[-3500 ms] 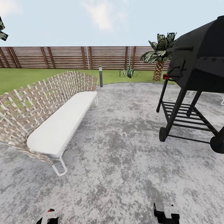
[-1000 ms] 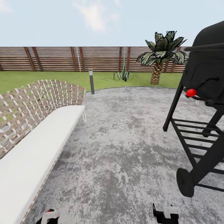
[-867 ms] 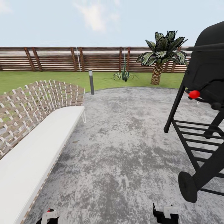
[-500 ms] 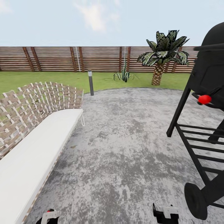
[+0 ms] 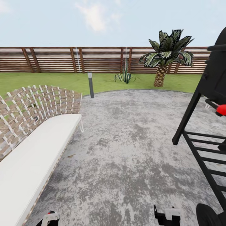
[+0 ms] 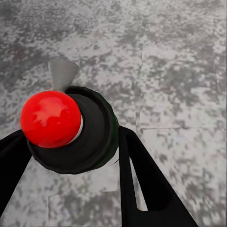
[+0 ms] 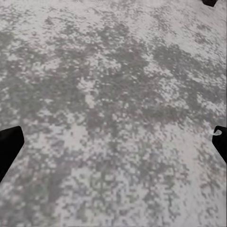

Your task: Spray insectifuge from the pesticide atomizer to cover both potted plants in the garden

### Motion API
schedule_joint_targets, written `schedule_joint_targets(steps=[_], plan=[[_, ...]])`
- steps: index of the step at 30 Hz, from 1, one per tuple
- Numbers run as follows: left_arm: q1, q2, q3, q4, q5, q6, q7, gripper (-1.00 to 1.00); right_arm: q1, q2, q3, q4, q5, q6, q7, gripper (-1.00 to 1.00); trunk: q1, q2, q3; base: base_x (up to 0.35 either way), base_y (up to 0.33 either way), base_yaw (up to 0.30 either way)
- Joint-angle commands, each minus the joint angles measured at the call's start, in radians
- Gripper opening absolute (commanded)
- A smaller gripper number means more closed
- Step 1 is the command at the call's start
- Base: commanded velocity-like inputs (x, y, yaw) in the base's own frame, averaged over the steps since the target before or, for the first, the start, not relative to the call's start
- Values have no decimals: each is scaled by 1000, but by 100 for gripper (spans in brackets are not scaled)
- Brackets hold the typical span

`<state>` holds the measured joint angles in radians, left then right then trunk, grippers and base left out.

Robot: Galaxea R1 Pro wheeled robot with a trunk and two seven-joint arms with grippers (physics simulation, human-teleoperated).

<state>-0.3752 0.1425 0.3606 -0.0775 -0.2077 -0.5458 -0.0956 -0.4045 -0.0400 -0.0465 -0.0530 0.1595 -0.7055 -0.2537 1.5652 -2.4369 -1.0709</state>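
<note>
With the pesticide atomizer (image 6: 71, 127) clamped upright between the left gripper's (image 6: 71, 156) fingers, nozzle aimed away from the wrist, and the right gripper (image 7: 113, 142) spread wide and empty, one low potted plant (image 5: 125, 76) lies far ahead and slightly right across the patio (image 5: 125, 141), nearer the right arm yet needing the left one
</note>
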Motion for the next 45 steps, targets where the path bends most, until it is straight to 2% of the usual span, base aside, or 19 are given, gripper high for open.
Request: schedule_joint_targets(steps=[1,30,45], plan=[[-1,0,9,1,-6,-3,-6,-100,-1,0,-5,1,10,-2,-6,100,0,0,-1,337,0,0],[-1,-1,9,0,-6,-3,-6,-100,0,0,-4,1,9,-2,-7,100,0,0,-1,336,0,0],[-1,0,9,0,-6,-3,-6,-100,0,1,-4,1,9,-2,-7,100,0,0,5,337,0,-81]])
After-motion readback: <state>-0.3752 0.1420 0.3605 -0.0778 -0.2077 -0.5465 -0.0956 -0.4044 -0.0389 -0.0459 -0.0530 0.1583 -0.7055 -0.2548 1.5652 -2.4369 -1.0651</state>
